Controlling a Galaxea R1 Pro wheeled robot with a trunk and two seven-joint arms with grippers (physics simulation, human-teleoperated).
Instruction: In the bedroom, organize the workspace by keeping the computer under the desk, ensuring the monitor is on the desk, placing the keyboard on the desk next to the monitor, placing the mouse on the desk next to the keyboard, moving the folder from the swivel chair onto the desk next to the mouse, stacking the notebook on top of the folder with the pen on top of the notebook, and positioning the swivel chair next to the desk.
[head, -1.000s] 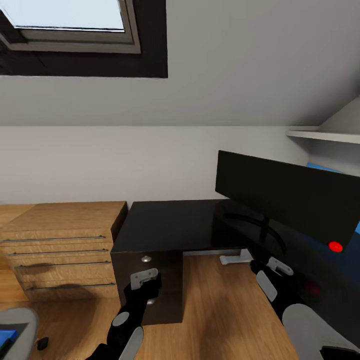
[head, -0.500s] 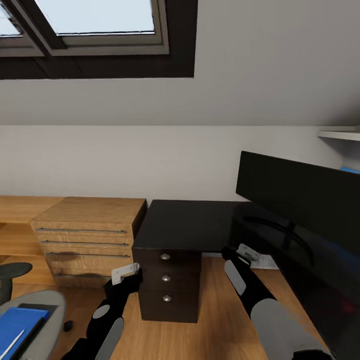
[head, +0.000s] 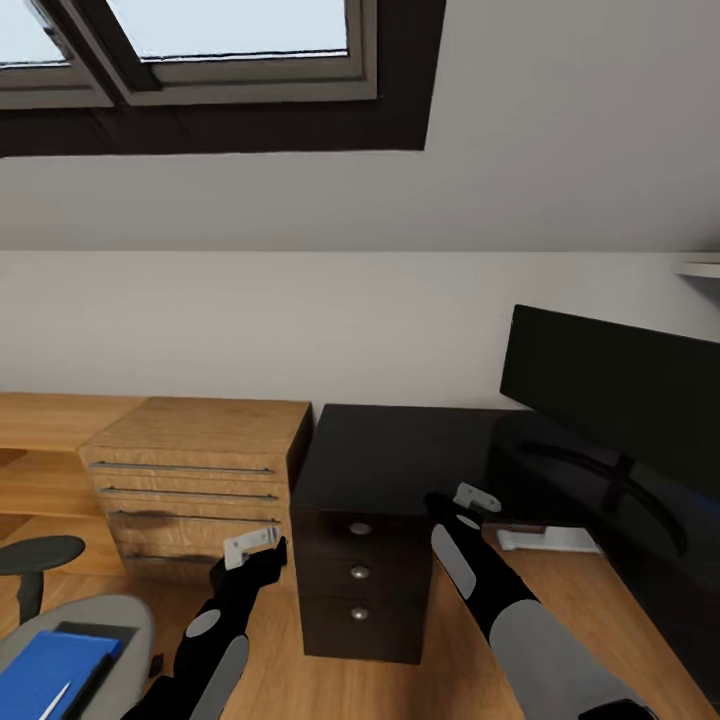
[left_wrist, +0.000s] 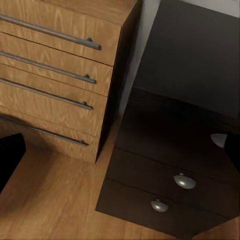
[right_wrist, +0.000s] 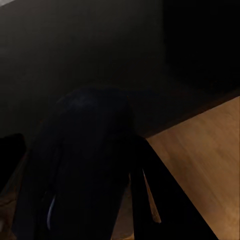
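Note:
The desk (head: 400, 450) with its glossy black top stands ahead, its black drawer unit (head: 358, 585) below. The monitor (head: 620, 390) stands on the desk at the right. At the lower left is the swivel chair (head: 105, 620), with the blue folder (head: 45, 668) on its grey seat and the white pen (head: 55, 696) lying on the folder. My left gripper (head: 250, 546) hangs in front of the drawer unit (left_wrist: 165, 170), apart from it and empty. My right gripper (head: 476, 497) hovers at the desk's front edge. A dark rounded shape (right_wrist: 85, 165) sits close before the right wrist camera; I cannot identify it.
A light wooden drawer chest (head: 190, 470) stands left of the desk, a narrow gap from its side. The desk's white foot (head: 545, 540) rests on the wooden floor (head: 590, 620). A roof window (head: 200, 40) is overhead. A small dark item (head: 155, 663) lies by the chair.
The camera has turned left, so desk and monitor sit further right in the picture. The chair seat with folder and pen has come into view. Both arms keep roughly their pose.

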